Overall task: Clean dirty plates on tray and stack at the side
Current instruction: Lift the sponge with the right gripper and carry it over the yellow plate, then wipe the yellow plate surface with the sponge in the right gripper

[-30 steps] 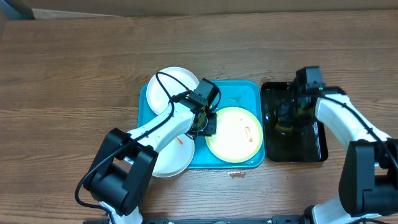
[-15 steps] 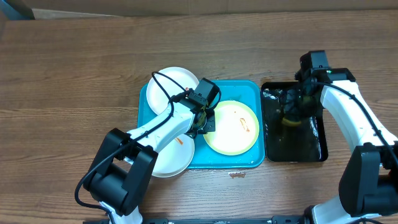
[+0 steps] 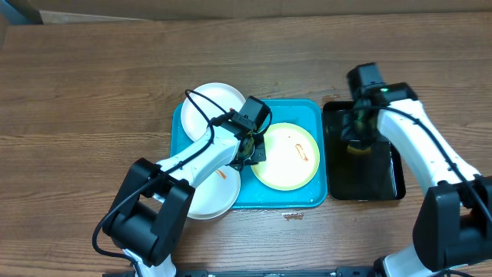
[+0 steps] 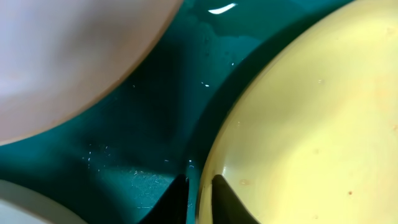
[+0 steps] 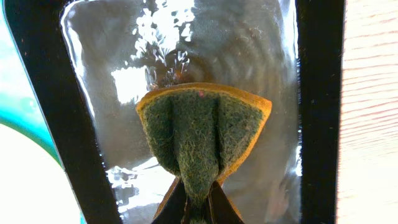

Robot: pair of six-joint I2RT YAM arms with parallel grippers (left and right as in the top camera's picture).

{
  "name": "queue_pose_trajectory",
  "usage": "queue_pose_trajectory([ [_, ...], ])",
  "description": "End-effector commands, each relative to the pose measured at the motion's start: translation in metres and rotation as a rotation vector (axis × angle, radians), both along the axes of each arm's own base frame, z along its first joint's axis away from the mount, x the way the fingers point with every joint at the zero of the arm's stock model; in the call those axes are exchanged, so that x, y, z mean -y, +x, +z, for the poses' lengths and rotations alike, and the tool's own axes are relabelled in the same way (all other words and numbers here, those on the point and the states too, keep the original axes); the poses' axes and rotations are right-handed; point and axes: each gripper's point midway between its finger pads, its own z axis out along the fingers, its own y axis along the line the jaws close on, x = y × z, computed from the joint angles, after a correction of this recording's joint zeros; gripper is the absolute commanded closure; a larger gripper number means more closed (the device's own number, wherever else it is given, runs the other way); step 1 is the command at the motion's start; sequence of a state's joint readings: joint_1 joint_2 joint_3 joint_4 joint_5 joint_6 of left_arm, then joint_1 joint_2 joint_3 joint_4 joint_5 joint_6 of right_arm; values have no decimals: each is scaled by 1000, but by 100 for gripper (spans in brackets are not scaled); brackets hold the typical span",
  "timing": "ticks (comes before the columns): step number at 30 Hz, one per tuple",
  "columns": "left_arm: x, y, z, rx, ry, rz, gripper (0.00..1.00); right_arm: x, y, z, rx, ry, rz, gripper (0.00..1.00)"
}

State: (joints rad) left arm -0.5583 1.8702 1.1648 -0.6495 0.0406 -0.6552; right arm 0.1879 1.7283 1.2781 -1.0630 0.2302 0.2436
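Overhead view: a brown wooden bench (image 3: 84, 69) carries two trays side by side.
Near white round plate (image 3: 204, 196): it lies at the near left corner of the large turquoise plastic tray (image 3: 296, 115), partly over the rim. A small orange-red smear (image 3: 223, 175) shows on it.
Left claw (image 3: 254, 152): it is low over the middle of the turquoise tray, at the left edge of the yellow-green rimmed round plate (image 3: 286, 156).
Left wrist view: the two dark fingertips (image 4: 229, 202) stand close together with the rim of the yellow-green plate between them, so the claw is closed on that rim. A dark shadow lies on the wet tray floor beside the rim.
Yellow-green plate: it sits in the right half of the turquoise tray, with thin orange streaks on its right part.
Right claw (image 3: 356, 138): it is closed on a green scouring sponge with a yellow-orange back (image 5: 202, 134), which is pinched and folded between the fingers.
Narrow black tray (image 3: 400, 181): it stands just to the right of the turquoise tray and holds water with bright ripples. The sponge is over its far half; whether it touches the water I cannot tell.
Far white round plate (image 3: 214, 104): it lies at the far left corner of the turquoise tray, partly over the rim.
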Motion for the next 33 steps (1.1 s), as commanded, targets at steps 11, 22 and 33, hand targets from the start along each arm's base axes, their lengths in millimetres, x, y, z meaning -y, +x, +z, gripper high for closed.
queue_pose_trajectory([
  [11, -2, 6, -3, 2, -11, 33, 96, -61, 1, 10, 6, 202, 169, 96],
  [22, -2, 6, -3, 1, -11, 32, 96, -120, 6, 14, 68, 335, 319, 96],
  [33, -3, 4, -4, -8, -5, 31, 96, -125, 5, -20, 143, 159, 389, 96],
])
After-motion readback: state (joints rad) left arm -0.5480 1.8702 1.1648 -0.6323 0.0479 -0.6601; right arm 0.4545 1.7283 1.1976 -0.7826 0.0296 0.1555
